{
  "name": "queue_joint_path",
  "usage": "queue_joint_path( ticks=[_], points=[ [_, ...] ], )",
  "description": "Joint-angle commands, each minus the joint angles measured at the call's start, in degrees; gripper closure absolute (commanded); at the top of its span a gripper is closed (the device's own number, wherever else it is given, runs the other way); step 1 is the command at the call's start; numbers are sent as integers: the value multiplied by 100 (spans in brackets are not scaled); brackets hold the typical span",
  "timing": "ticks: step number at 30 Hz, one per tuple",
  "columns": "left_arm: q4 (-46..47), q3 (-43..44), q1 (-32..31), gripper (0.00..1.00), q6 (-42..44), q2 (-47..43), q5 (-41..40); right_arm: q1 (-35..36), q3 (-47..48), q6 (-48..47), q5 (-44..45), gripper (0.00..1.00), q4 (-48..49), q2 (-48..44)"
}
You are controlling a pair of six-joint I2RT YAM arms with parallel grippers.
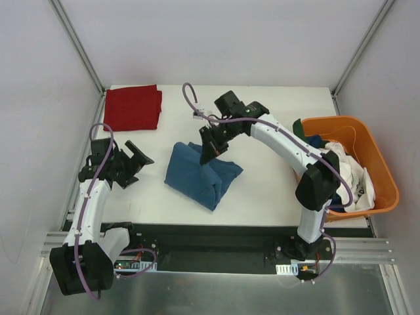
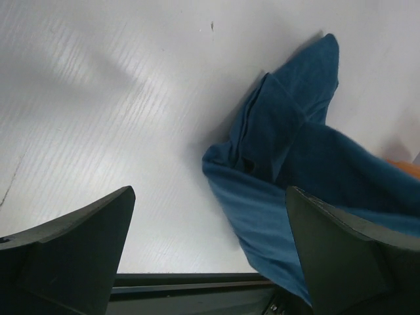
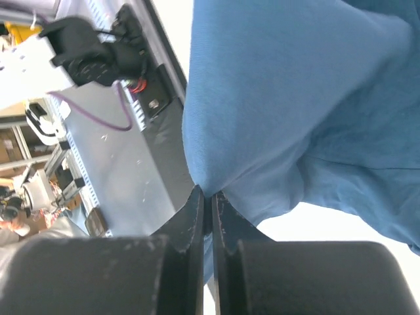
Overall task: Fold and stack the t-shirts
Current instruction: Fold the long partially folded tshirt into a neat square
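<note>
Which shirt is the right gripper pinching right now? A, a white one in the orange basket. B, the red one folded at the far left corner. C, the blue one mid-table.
C: the right gripper is shut on a fold of the blue t-shirt, while the red t-shirt lies folded and untouched.

Blue t-shirt (image 1: 200, 176) bunched at desk (image 1: 275, 190) centre, one fold raised in my right gripper (image 1: 206, 156); red t-shirt (image 1: 133, 107) folded flat, far left.
</note>
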Motion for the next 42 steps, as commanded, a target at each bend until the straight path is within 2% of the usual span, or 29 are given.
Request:
queue_joint_path(
  ticks=[1,9,14,16,19,20,21,23,26,29,31,34,36,37,38,40,42],
  points=[
    [-79,207,58,1,195,78,5,-382,463,-549,-418,99,-373,530],
    [-79,260,58,1,231,271,119,-1102,1096,-954,-1034,98,-443,1586],
    [0,243,58,1,275,412,372,-1402,1561,-1401,-798,86,-408,2166],
    [61,216,32,0,275,553,540,-1508,1668,-1534,-657,84,-408,2446],
    [184,181,-38,1,275,702,769,-1648,1948,-1403,-569,68,-250,2815],
    [237,190,-82,1,266,720,778,-1666,2045,-1350,-464,54,-215,2895],
    [246,199,-187,1,266,737,778,-1718,2255,-1263,-219,48,-232,2966],
    [281,260,-319,1,248,746,769,-1754,2423,-1227,-77,40,-259,3054],
    [369,400,-723,1,196,790,690,-1824,2687,-1121,265,34,-250,2897],
    [448,619,-1223,1,108,974,611,-1824,2600,-1051,1012,23,-233,2458],
    [544,752,-1487,1,29,1115,593,-1824,2442,-903,1522,3,-224,2038],
    [702,954,-1778,1,-42,1282,585,-1816,1855,-500,1691,3,-145,1327],
    [808,1051,-1857,1,-85,1431,689,-1790,942,-200,1235,4,83,868],
    [948,1086,-1884,1,-103,1484,742,-1781,564,-7,998,4,510,370],
    [1002,1173,-1954,1,-112,1537,856,-1754,-301,387,561,4,802,104],
    [1133,1262,-2059,1,-165,1739,953,-1623,-1061,714,128,4,1651,-589],
    [1248,1455,-2226,1,-209,1993,1085,-1403,-1808,952,-190,4,2095,-1004]
  ],
)
